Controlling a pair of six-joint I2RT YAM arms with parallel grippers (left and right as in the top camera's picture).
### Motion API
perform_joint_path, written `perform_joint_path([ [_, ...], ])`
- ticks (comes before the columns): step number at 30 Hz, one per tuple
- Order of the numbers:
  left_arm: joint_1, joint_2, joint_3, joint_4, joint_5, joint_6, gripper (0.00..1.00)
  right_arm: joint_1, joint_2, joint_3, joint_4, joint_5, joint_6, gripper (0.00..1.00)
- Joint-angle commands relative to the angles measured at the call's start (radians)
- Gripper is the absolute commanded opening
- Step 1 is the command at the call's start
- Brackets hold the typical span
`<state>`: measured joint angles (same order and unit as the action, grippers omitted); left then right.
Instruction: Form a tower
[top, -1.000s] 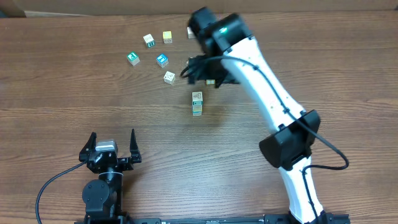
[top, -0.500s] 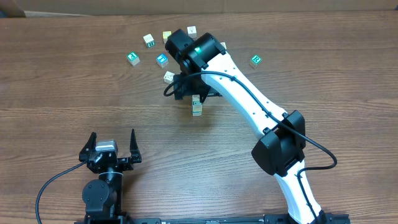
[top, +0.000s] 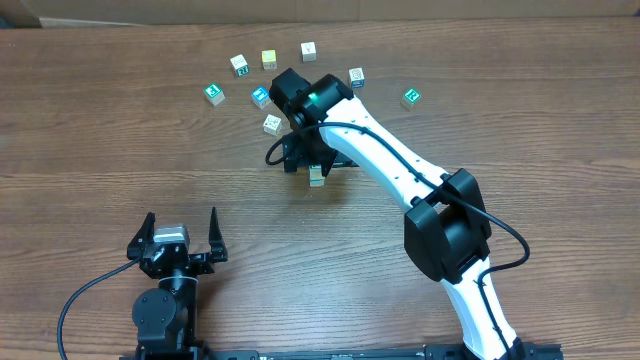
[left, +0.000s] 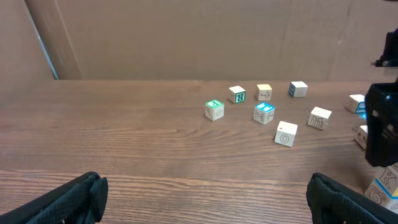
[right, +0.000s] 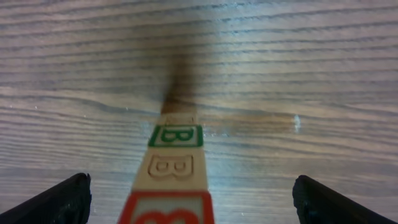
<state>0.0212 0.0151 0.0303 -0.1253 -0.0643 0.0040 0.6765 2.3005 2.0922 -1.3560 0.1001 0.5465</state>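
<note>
My right claw (right: 199, 202) is spread wide and pinches nothing. The tower (right: 171, 167) stands directly below it, between the fingers (right: 56, 202), touching neither.

Risk: sideways drift on withdrawal would let a finger clip the narrow stack and topple it.

Beyond the claw, loose cubes (top: 272, 124) lie on the surface (top: 120, 150); falling pieces could scatter them.

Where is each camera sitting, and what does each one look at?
Overhead: above the table, looking straight down; shows the left gripper, the right arm, the tower and loose cubes.
Left wrist: on the left gripper, facing across the table at the loose cubes; its open fingers show in the bottom corners.
Right wrist: on the right gripper, looking down onto the tower; its fingers show in both bottom corners.
Shared: overhead and right wrist both see the tower.
</note>
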Motion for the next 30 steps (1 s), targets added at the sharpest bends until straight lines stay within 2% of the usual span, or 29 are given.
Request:
perform_joint_path([
  [1, -0.003, -0.01, 0.006, -0.012, -0.013, 0.019, 1.0, 0.002, 0.003, -0.027, 0.024, -0.013, 0.003, 1.0],
  [12, -0.003, -0.01, 0.006, -0.012, -0.013, 0.019, 0.99, 0.002, 0.003, -0.078, 0.074, -0.013, 0.003, 0.99],
  [17, -0.003, -0.01, 0.006, -0.012, -0.013, 0.019, 1.0, 0.002, 0.003, -0.078, 0.089, -0.013, 0.004, 0.93],
  [23, -0.003, -0.01, 0.006, -0.012, -0.013, 0.019, 0.99, 0.002, 0.003, -0.078, 0.092, -0.013, 0.004, 0.91],
  [26, -0.003, -0.01, 0.006, -0.012, -0.013, 0.019, 1.0, 0.002, 0.003, -0.078, 0.092, -0.016, 0.004, 0.85],
  [30, -0.003, -0.01, 0.006, -0.012, -0.013, 0.019, 1.0, 0.002, 0.003, -0.078, 0.093, -0.016, 0.004, 0.84],
])
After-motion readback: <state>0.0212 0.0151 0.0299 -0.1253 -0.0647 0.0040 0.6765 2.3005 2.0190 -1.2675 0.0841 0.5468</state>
